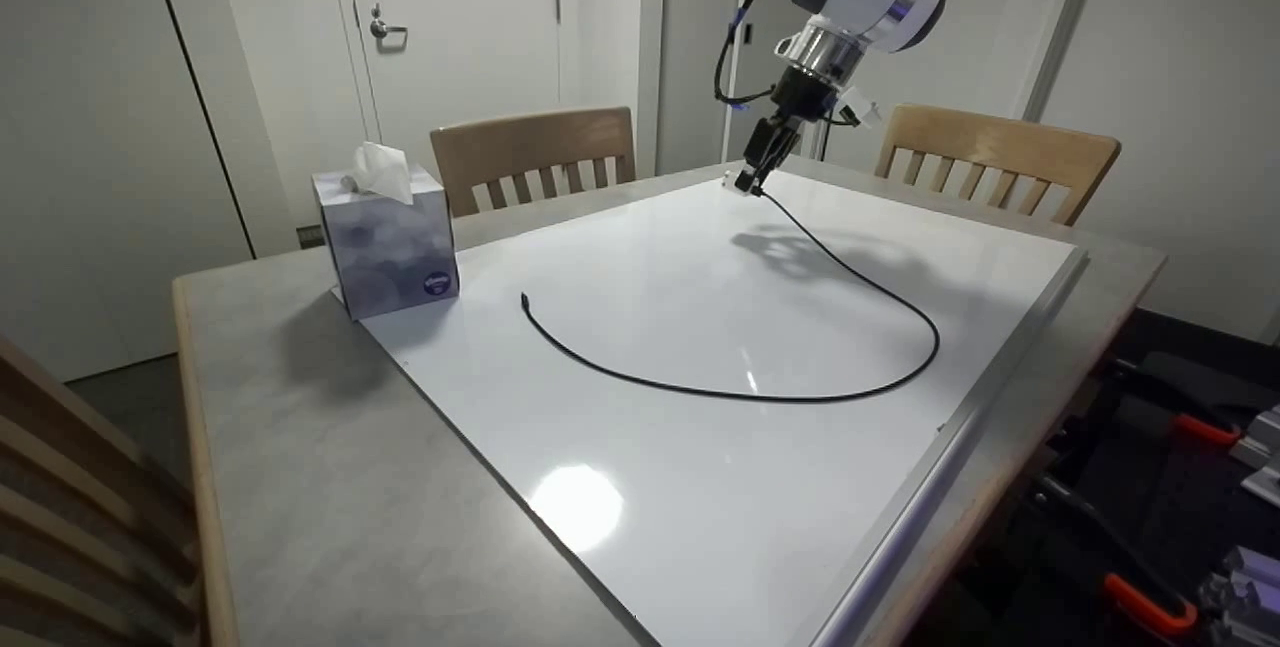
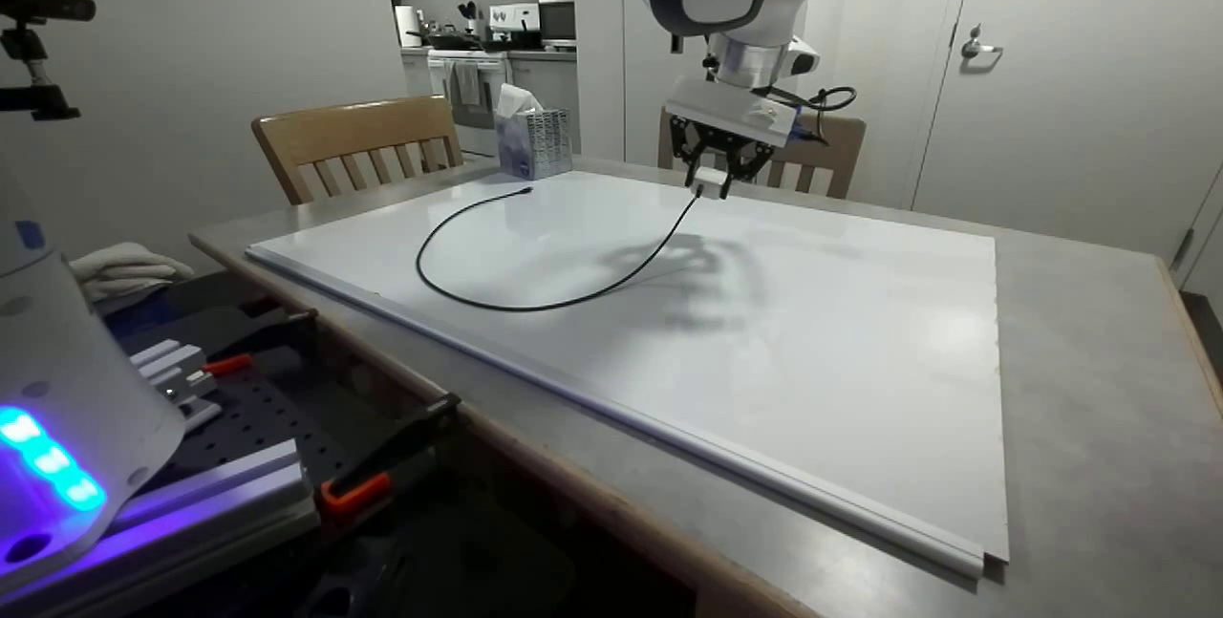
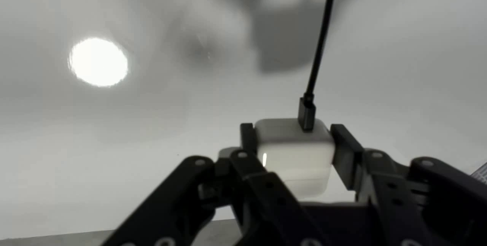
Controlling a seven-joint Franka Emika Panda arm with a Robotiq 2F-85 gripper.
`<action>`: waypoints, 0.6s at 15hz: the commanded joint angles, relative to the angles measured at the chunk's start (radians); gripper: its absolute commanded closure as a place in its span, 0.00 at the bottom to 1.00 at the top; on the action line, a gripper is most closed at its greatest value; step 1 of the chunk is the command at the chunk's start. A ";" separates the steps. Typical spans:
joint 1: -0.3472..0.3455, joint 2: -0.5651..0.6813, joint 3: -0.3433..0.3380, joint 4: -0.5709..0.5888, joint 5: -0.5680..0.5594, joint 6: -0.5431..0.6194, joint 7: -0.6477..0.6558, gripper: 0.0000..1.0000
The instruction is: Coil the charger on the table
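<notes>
Gripper [image 3: 293, 137] clamped on block [image 3: 296, 158]; in wrist view cable [image 3: 322, 35] exits toward 12 o'clock, then curves across table [image 1: 700, 307]. Cable probably light, springy; block likely slick, best held by flat sides

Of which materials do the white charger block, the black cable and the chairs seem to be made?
White charger block: probably hard plastic, glossy, with a bright highlight. Black cable: likely rubber or plastic sheath, smooth, bending evenly. Chairs: apparently wood, smooth-finished, given tan color and slats.
</notes>
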 commanded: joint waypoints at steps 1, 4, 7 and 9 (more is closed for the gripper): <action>0.041 0.002 -0.030 0.019 0.003 -0.038 -0.027 0.74; 0.082 0.003 -0.034 0.033 -0.046 -0.179 -0.068 0.74; 0.118 0.001 -0.025 0.030 -0.033 -0.310 -0.130 0.74; 0.149 -0.005 -0.055 0.021 -0.004 -0.292 -0.118 0.49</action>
